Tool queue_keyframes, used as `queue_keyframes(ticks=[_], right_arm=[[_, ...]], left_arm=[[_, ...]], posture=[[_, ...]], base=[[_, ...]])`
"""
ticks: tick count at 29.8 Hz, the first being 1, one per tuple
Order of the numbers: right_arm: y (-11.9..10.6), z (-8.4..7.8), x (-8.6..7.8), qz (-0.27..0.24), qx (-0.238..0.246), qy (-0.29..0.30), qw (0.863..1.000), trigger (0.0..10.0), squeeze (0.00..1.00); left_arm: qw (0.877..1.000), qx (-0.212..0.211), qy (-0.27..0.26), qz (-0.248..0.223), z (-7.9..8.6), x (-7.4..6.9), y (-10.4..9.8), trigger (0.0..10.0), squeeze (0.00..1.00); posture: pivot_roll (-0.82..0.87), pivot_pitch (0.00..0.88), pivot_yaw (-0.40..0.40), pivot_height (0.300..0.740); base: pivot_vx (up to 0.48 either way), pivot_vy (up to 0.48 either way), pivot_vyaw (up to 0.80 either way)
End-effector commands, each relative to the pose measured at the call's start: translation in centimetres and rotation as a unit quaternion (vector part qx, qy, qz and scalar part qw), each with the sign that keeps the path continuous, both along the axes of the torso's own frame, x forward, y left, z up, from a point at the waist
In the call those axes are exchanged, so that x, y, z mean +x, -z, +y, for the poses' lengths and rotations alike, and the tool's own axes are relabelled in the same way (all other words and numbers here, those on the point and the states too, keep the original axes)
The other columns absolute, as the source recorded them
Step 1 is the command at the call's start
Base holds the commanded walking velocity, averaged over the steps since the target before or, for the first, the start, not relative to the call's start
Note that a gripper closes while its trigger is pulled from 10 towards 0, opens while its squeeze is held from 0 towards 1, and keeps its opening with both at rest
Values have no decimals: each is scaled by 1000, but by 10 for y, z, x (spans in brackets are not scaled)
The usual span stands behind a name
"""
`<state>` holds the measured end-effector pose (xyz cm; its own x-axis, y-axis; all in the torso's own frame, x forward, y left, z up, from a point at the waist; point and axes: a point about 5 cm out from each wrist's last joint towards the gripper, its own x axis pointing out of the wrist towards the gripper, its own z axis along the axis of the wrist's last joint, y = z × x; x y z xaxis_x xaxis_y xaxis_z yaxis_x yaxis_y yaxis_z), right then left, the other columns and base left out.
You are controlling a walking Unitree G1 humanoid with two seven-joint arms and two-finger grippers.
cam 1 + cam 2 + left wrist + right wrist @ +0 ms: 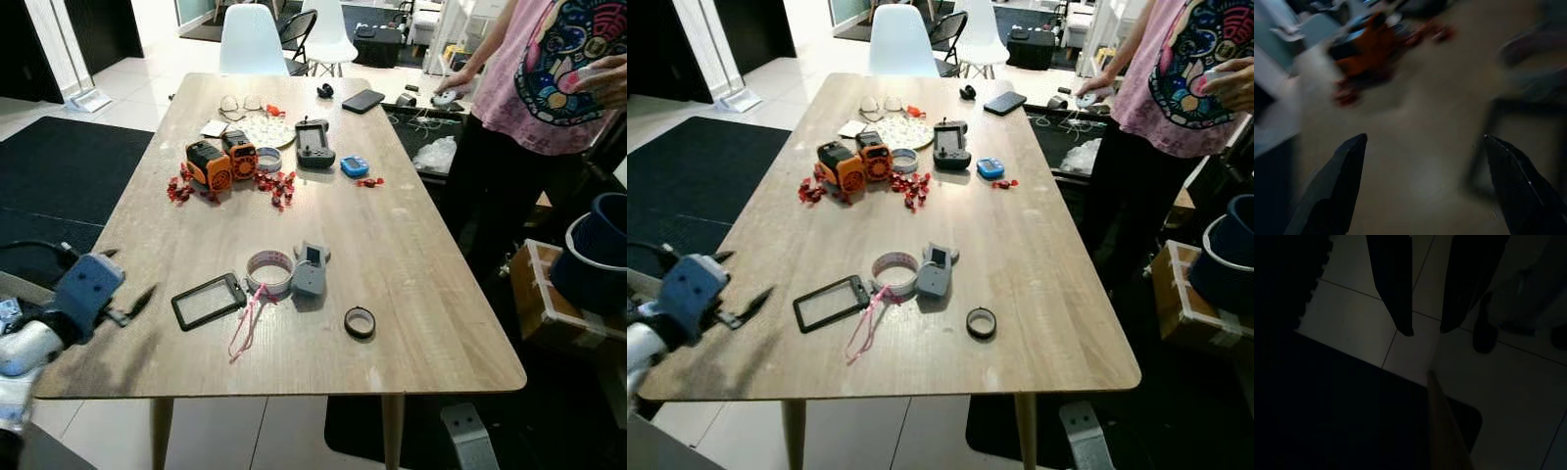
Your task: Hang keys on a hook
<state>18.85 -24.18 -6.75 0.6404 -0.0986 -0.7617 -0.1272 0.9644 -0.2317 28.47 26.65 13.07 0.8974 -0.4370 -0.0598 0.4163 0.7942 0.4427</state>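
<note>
A grey key fob (310, 271) lies near the middle of the wooden table (411, 255), against a roll of tape (270, 269). A pink lanyard (247, 318) trails from there beside a black card holder (208, 301). I can make out no hook. My left gripper (125, 279) hovers open and empty over the table's near-left corner, left of the card holder; in the left wrist view its gripper (1423, 138) points over blurred tabletop. My right gripper (1425, 330) hangs idle over tile floor, shut on nothing.
A black ring (360, 321) lies right of the fob. Orange toys (220, 162), red bits, a black handheld device (314, 144) and a phone (363, 100) crowd the far half. A person (549, 78) stands at the right, by a blue bucket (598, 245).
</note>
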Motion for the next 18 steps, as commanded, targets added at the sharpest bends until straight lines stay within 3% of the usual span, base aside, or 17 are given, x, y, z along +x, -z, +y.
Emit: queue_keyframes(ticks=[1,5,7,9,10,11,18], right_arm=[[2,0,-3,7,0,-1,1000,10000,0],[2,0,-3,7,0,-1,1000,10000,0],[2,0,-3,7,0,-1,1000,10000,0],[2,0,-3,8,0,-1,1000,10000,0],[2,0,-3,8,0,-1,1000,10000,0],[2,0,-3,8,-1,-1,1000,10000,0],[2,0,-3,8,0,0,1000,10000,0]], left_arm=[[1000,-22,0,16,-16,2,11,10000,0],[999,-52,7,10,-40,9,16,10000,0],[999,-52,7,10,-40,9,16,10000,0],[998,-56,3,-1,-58,17,18,10000,0],[998,-56,3,-1,-58,17,18,10000,0],[998,-63,-11,-7,-71,25,18,10000,0],[999,-43,-28,-11,-88,36,19,10000,0]], posture=[[49,90,-64,740],[49,92,-65,740],[49,92,-65,740],[48,94,-65,740],[48,94,-65,740],[47,93,-65,740],[42,90,-61,740]], base=[[0,0,0],[0,0,0],[0,0,0],[0,0,0],[0,0,0],[0,0,0],[0,0,0]])
